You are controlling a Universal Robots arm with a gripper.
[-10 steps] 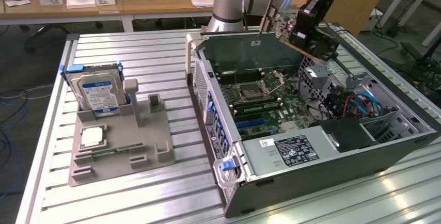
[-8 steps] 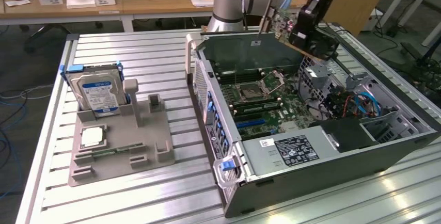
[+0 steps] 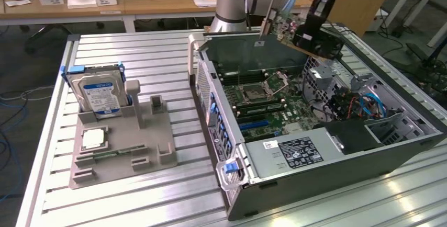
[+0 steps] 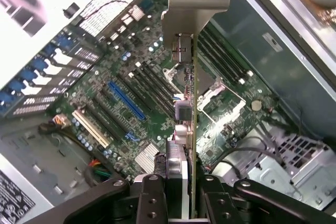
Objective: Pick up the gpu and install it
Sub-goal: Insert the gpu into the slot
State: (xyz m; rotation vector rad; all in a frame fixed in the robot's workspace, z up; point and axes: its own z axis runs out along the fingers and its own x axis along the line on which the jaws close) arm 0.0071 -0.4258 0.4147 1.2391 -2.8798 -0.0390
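Observation:
The gpu [image 3: 293, 32] is a flat green-and-black card with a grey metal end bracket [image 3: 267, 25]. It hangs tilted in the air above the open computer case [image 3: 314, 133], over its far end. My gripper [image 3: 311, 31] is shut on the gpu's black end. In the wrist view the gpu [image 4: 188, 114] stands edge-on between my fingers [image 4: 149, 198], its bracket [image 4: 191, 3] at the top of the picture. Below it lies the motherboard [image 4: 131, 103] with a blue slot [image 4: 126, 100] and the CPU socket [image 4: 220, 103].
A grey parts holder [image 3: 122, 143] sits on the slatted table at the exterior view's left, carrying a blue-labelled hard drive [image 3: 98, 93] and a small silver chip [image 3: 94, 138]. The case's power supply [image 3: 297, 154], blue cables [image 3: 370, 104] and drive cage surround the motherboard.

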